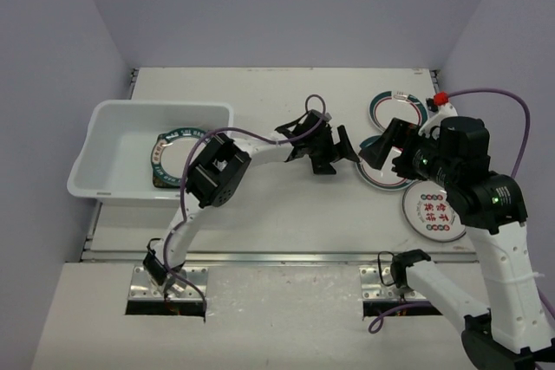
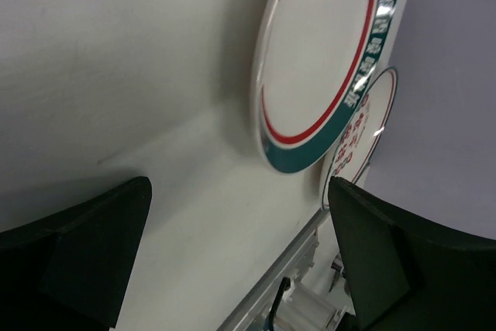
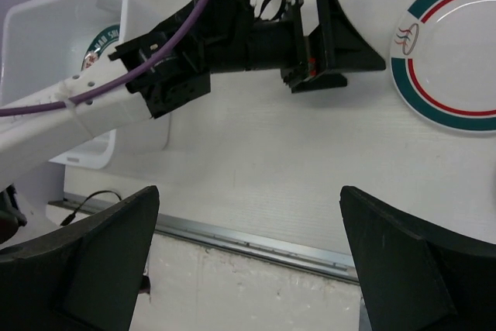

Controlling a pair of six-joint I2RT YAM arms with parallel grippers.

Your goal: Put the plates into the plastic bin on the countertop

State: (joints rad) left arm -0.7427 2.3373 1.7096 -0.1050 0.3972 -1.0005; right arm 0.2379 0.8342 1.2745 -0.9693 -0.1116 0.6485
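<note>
The top camera looks down from above and behind my bases, wide enough to take in the whole countertop [image 1: 260, 214], plastic bin [image 1: 113, 186] included. My left wrist camera sits low and close, skimming the surface out past my left gripper [image 2: 239, 187] toward a teal-rimmed plate [image 2: 325, 60]. My right wrist camera rides higher, facing down and leftward across the table; it shares that plate and sees my left gripper from outside
</note>
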